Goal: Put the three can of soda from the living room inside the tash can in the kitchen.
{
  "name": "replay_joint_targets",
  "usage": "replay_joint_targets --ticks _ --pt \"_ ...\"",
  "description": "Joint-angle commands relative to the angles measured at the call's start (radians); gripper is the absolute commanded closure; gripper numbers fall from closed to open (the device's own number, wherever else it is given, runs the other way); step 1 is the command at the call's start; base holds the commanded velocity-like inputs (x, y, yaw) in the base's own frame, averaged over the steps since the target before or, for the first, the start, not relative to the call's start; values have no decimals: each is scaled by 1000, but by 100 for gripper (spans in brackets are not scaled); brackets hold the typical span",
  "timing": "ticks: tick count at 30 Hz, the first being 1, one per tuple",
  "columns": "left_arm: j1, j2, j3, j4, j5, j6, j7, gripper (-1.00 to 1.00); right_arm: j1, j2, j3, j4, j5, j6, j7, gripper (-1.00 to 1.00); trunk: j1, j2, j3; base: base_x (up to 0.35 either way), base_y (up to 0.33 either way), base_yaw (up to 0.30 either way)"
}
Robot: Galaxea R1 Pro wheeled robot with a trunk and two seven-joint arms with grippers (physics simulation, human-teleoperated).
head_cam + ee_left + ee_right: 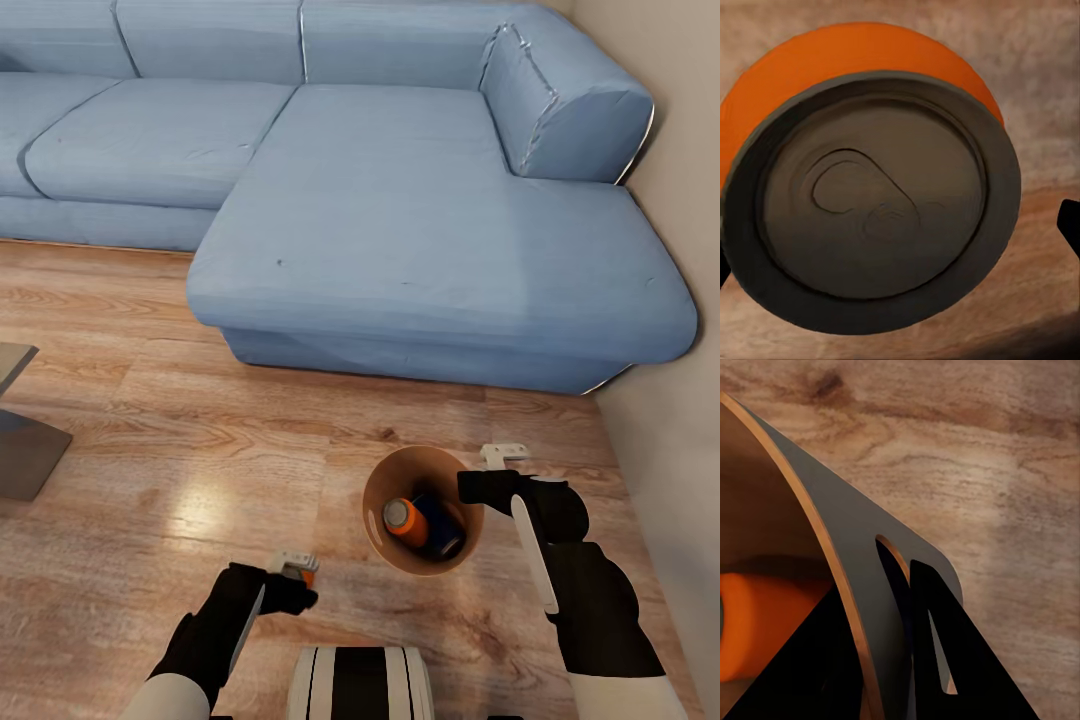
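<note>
Round light-brown bin (pixel 385 520) on wood-grain floor (pixel 150 480) with open floor before the blue sofa (pixel 420 240), orange and dark blue soda cans (pixel 405 522) lying inside, right gripper (pixel 478 487) clamped on its thin rim, left gripper (pixel 296 578) just beside, open around another orange can (pixel 870 202), grey ringed top.

Matt grey metal top on glossy orange can (pixel 874 195); smooth wooden bin (pixel 385 490); grained wood floor (pixel 200 470).

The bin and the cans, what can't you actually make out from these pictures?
- Head view: how many cans lie in the bin; one orange and one dark blue can show, and the wall and right tool hide the rest.
- Left wrist view: only the tips of the left tool's fingers show.
</note>
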Motion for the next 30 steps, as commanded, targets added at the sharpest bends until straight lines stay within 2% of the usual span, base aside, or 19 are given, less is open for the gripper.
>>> replay_joint_targets --ticks 1,3,6,18,19,30 --pt "0 0 0 0 0 -8 10 -100 0 0 0 0 -17 0 1 100 0 0 0 0 0 0" --pt "1 -1 1 -2 3 -20 48 -100 0 0 0 0 -17 0 1 100 0 0 0 0 0 0" --pt "1 -3 1 -11 4 -24 66 -100 0 0 1 0 -17 0 1 100 0 0 0 0 0 0" --pt "1 -11 2 -6 10 -28 69 -100 0 0 3 0 -17 0 1 100 0 0 0 0 0 0" --pt "1 -16 2 -4 10 -29 69 100 0 0 3 0 -17 0 1 100 0 0 0 0 0 0" --pt "1 -20 2 -1 3 -86 70 100 0 1 6 0 -17 0 1 100 0 0 0 0 0 0"
